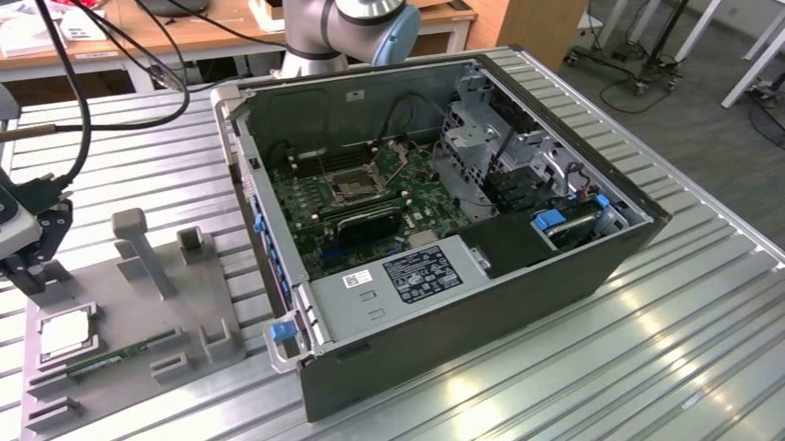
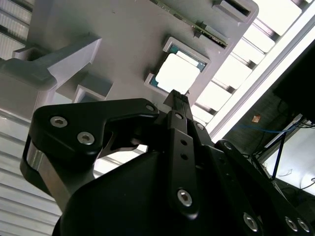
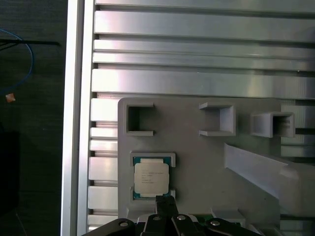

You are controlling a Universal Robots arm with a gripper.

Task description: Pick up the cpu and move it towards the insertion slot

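The cpu point(image 3: 152, 179) lies flat, top upward, square with its grey holder point(image 3: 197, 162).

Grey arm point(image 1: 322, 37) with a blue joint cap rising at the exterior view's top centre, black gripper point(image 1: 29, 268) low at the exterior view's far left, pointing straight down, black linkage with silver screws in both wrist views

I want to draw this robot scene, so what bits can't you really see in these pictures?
Exterior view: the gripper is partly cut off by the left edge.
First wrist view: the gripper covers one edge of the cpu, so touching cannot be told.
Exterior view: the insertion slot is too small to show its inside.
Second wrist view: the gripper hides part of the grey tray.
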